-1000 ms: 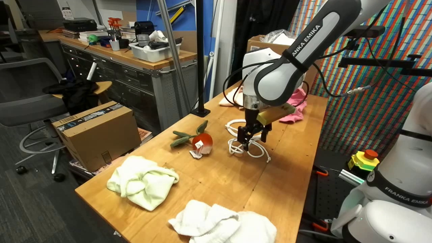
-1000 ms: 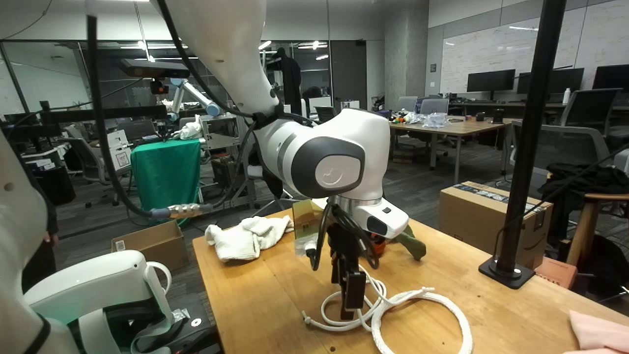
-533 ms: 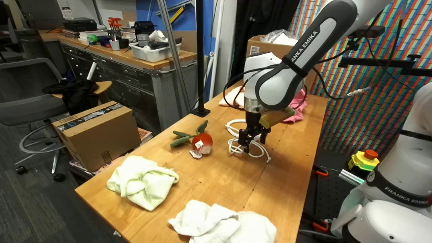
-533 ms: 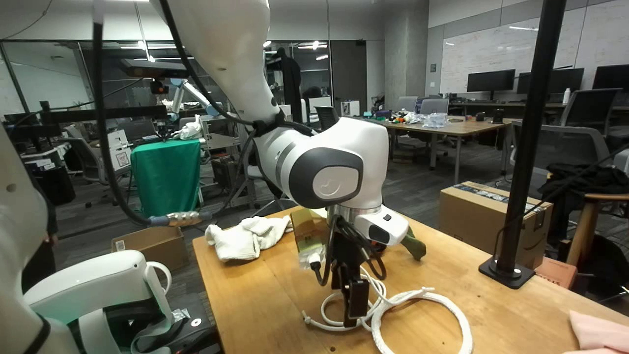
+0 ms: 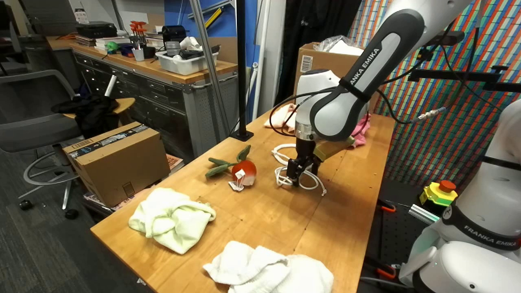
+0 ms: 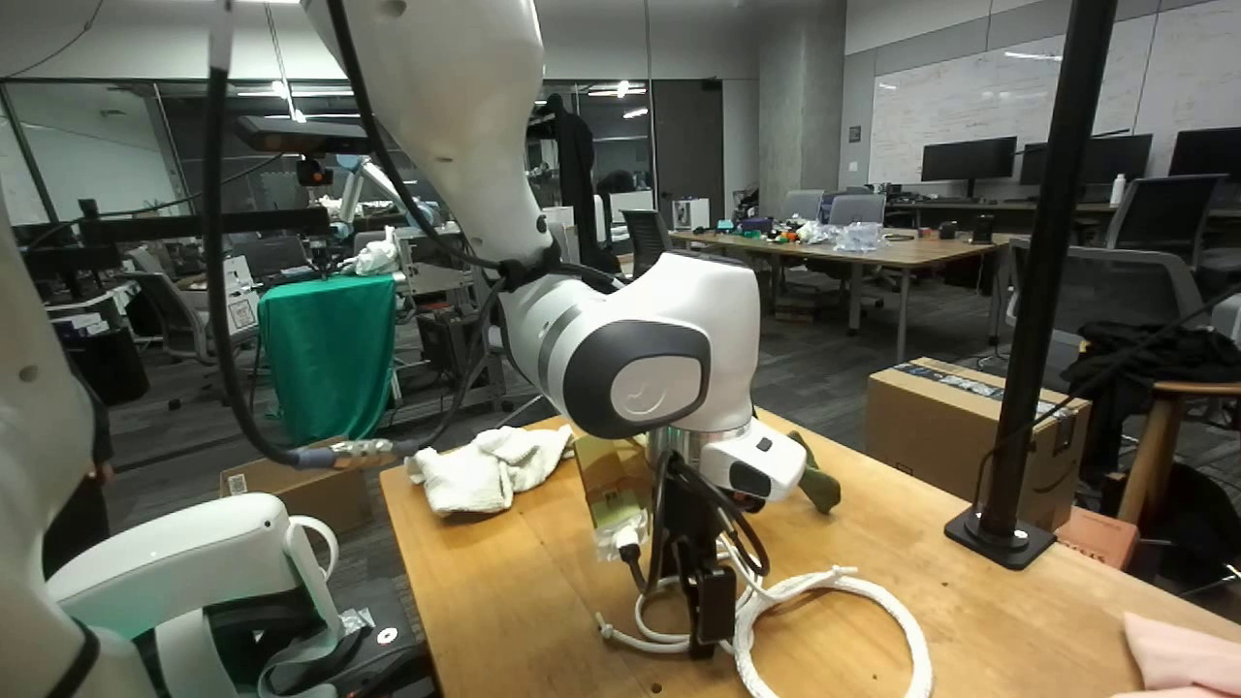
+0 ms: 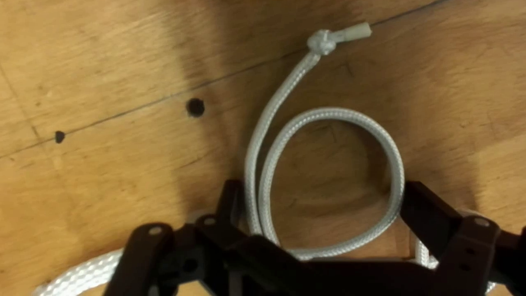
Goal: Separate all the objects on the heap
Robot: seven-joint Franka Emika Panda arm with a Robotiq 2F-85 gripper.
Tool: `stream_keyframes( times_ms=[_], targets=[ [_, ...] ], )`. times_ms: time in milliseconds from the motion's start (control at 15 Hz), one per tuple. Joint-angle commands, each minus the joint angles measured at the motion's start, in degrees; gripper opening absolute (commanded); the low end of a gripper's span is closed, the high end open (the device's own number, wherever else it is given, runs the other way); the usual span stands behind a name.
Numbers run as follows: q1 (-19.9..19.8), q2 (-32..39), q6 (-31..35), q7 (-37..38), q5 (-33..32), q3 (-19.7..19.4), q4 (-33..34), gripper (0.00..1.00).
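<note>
The black two-fingered robot gripper [image 7: 323, 191] points down with its jaws spread wide, grasping nothing; in the wrist view its tips stand at about 9 and 3 o'clock around a coil of the thin white braided cord [image 7: 331, 114], whose knotted end lies toward 12. That stance looks chosen so that closing would gather both sides of the coil instead of chasing a single strand, though whether either tip touches cord or wood cannot be told. In an exterior view the thick white braided cord [image 6: 917, 645], curled into a ring, lies at the gripper's 3 o'clock and meets the thin one, which is probably why the work centres here: these two look like the last pair to part. The rest lie spread on the brown wooden table [image 5: 260, 215]. With the gripper as the dial's hub, in an exterior view, the round red toy with green leaves [image 5: 249, 169] sits at 9 o'clock, the crumpled pale green cloth [image 5: 175, 224] between 8 and 9, the rumpled white cloth [image 5: 262, 266] near 7, the pale pink cloth [image 5: 281, 116] toward 11 and the bright pink cloth [image 5: 361, 138] near 2. The white-and-grey robot arm [image 5: 374, 57] hides the gap between those last two. Such scattering presumably keeps each piece off the cords.
</note>
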Motion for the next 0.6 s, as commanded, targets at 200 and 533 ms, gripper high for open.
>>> stream_keyframes(
  times_ms=[200,533],
  targets=[
    [0.1,0.1,4.3,-0.6,-1.7,-1.1,-1.9,1.0],
    [0.1,-0.3,4.7,-0.4,-2.0,-1.2,-2.2,0.67]
  ],
)
